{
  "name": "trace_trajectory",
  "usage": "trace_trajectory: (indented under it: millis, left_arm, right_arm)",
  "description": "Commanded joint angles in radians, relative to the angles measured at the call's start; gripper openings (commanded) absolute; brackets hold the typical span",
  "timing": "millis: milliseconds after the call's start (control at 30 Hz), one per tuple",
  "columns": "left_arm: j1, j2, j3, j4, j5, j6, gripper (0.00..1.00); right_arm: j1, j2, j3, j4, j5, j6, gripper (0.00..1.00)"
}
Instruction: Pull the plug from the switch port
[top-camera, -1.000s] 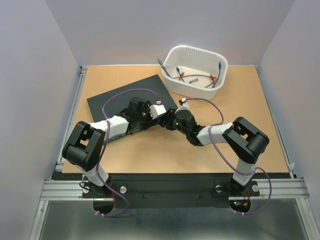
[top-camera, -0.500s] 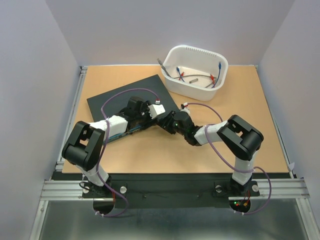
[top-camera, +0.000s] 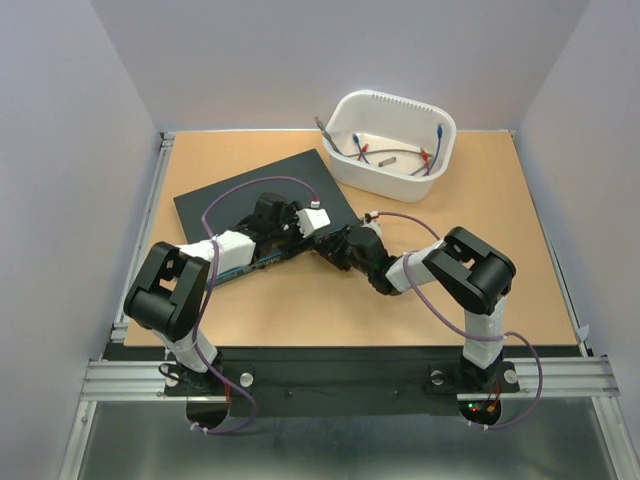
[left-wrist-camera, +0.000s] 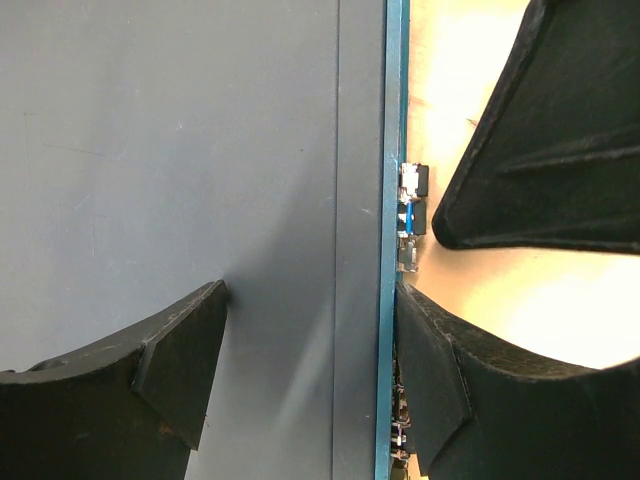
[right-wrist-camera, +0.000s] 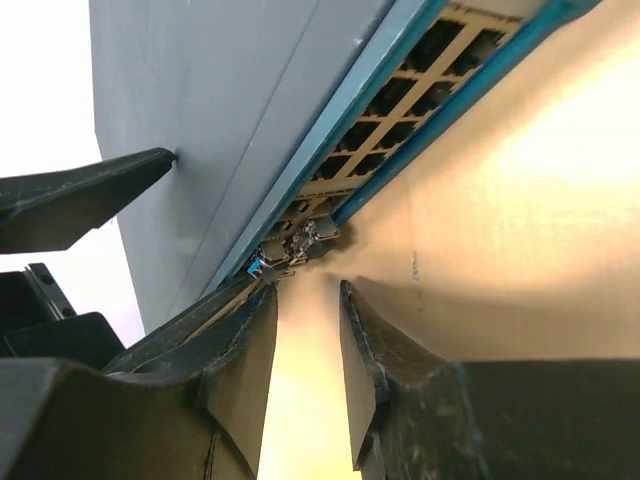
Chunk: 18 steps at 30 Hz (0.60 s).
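Observation:
The switch (top-camera: 255, 195) is a flat dark box lying at the left middle of the table. Its blue socket edge (right-wrist-camera: 400, 60) faces the right arm. My left gripper (top-camera: 312, 224) is open over that edge, one finger (left-wrist-camera: 180, 365) above the grey top (left-wrist-camera: 170, 150) and the other finger (left-wrist-camera: 430, 380) against the blue edge. Small plugs (right-wrist-camera: 288, 250), one with blue on it, sit in the ports at the row's end. They also show in the left wrist view (left-wrist-camera: 410, 210). My right gripper (right-wrist-camera: 308, 290) is narrowly open and empty, its tips just short of the plugs.
A white tub (top-camera: 440, 135) holding loose cables and a small grey bar stands at the back right. Purple cables loop over both arms. The right gripper's dark body (left-wrist-camera: 545, 130) fills the upper right of the left wrist view.
My right gripper has moved down toward the table at the switch's socket edge, and its elbow has swung left. The left arm and the switch have not moved.

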Motion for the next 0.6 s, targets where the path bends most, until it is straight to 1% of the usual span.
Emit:
trace_trajectory:
  millis: [0,200,300,567]
  left_arm:
    - [0.018,0.047,0.001,0.006,-0.022,-0.030,0.75]
    - [0.018,0.056,0.009,0.006,-0.025,-0.035,0.75]
    - [0.018,0.059,0.009,0.006,-0.022,-0.033,0.75]
    - [0.018,0.059,0.010,0.006,-0.026,-0.036,0.75]
  right_arm:
    - [-0.013,-0.009,-0.016,0.115,0.042,0.010,0.37]
    - [-0.014,-0.003,-0.036,0.180,0.011,0.015,0.35]
    - [-0.014,0.000,-0.047,0.192,0.028,0.027,0.35]
    - [-0.025,0.037,-0.016,0.226,0.004,0.027,0.33]
